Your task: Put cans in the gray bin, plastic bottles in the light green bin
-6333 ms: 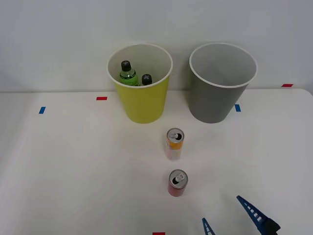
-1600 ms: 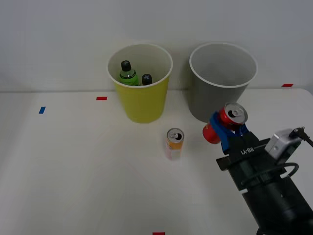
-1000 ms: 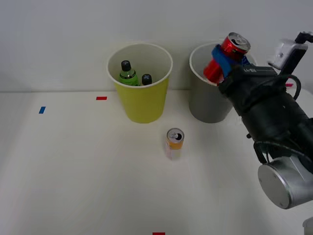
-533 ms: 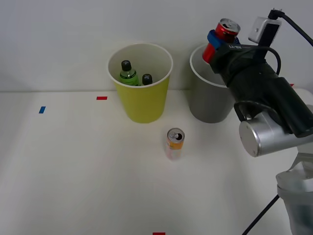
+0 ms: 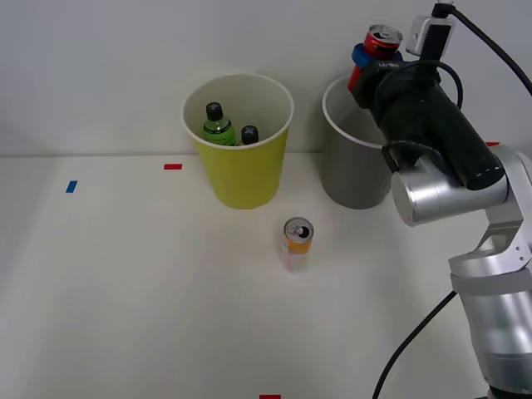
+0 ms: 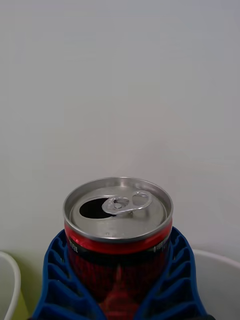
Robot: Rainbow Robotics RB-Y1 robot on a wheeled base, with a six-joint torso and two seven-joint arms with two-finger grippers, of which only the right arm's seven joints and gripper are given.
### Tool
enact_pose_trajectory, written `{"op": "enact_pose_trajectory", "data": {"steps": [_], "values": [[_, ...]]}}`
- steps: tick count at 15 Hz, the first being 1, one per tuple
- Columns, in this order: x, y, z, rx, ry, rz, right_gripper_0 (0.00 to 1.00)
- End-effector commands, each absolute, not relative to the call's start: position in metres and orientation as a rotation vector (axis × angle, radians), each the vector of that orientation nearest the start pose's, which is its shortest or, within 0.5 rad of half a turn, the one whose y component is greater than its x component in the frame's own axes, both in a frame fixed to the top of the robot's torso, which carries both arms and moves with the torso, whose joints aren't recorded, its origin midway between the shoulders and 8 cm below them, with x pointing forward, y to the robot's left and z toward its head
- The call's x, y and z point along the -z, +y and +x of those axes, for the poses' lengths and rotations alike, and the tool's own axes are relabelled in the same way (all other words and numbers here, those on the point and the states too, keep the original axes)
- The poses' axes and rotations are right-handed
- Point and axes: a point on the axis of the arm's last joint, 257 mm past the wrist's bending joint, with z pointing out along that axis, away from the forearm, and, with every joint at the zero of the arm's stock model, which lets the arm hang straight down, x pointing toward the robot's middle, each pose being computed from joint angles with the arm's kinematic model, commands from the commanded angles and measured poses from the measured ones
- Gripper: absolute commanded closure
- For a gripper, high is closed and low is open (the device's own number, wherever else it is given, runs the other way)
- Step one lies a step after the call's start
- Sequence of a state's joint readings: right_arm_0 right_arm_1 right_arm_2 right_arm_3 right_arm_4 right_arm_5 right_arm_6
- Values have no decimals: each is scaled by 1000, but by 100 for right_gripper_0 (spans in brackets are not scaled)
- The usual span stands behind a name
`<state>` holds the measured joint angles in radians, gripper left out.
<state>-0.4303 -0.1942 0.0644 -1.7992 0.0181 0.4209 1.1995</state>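
Observation:
My right gripper (image 5: pixel 368 60) is shut on the red can (image 5: pixel 379 43), holding it upright in the air above the gray bin (image 5: pixel 353 170). In the wrist view the blue ribbed fingers (image 6: pixel 55 270) wrap both sides of the red can (image 6: pixel 118 225), whose silver top is open. The orange-yellow and pink can (image 5: pixel 296 243) stands on the table in front of the two bins. Two plastic bottles with black caps, one green (image 5: pixel 217 125) and one darker (image 5: pixel 248 135), lie inside the light green bin (image 5: pixel 241 179).
The white table (image 5: pixel 133 291) carries small red tape marks (image 5: pixel 172 167) and a blue one (image 5: pixel 71 187). A white wall stands close behind the bins. My arm (image 5: pixel 440 174) reaches in from the right, over the table's right side.
The gripper has carried the red can from low in front of the gray bin up and back, until it hangs above the bin's opening. The other can has stayed put.

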Motion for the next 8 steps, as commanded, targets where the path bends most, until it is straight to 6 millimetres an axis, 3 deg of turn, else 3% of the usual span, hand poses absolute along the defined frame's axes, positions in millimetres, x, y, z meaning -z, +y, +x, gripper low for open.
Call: {"op": "enact_pose_trajectory", "data": {"steps": [1, 8], "values": [[-18, -164, 611, -195, 1370, -52, 100], [-20, -174, 612, -149, 1368, -82, 100]]}}
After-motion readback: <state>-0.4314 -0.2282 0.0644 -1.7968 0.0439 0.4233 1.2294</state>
